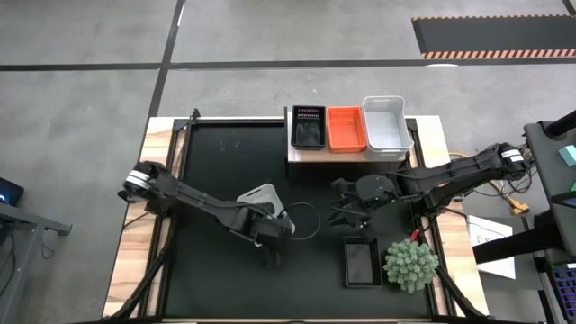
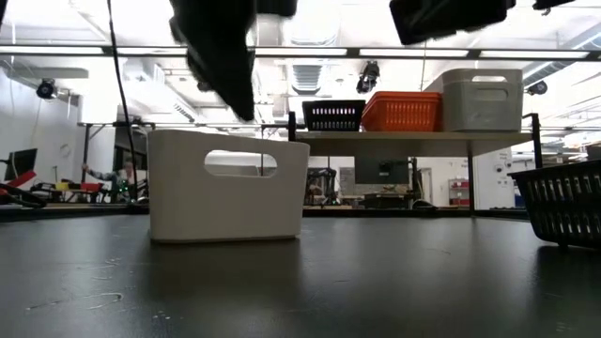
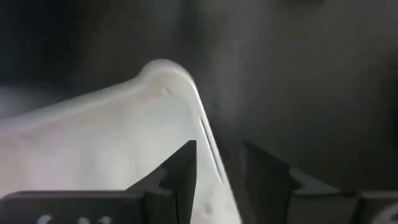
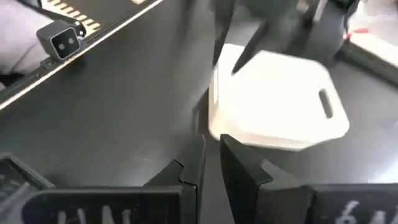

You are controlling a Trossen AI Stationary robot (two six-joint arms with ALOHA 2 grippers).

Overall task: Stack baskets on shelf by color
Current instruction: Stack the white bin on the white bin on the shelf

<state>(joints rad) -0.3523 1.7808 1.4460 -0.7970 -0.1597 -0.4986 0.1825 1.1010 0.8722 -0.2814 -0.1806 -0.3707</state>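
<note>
White plastic, the loose basket point(image 1: 262, 200) sits near the middle of the black mat point(image 1: 216, 153). The left gripper point(image 1: 273, 236) reaches low from the mat's left edge, fingers parted astride its wall. The right gripper point(image 1: 345, 200) hovers just in front of the shelf point(image 1: 306, 154), fingers nearly together, empty. No writing is legible.

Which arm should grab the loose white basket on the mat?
Left. The left gripper already straddles the wall of the white basket, one finger each side. The right gripper hovers apart from it, mid-mat.
</note>
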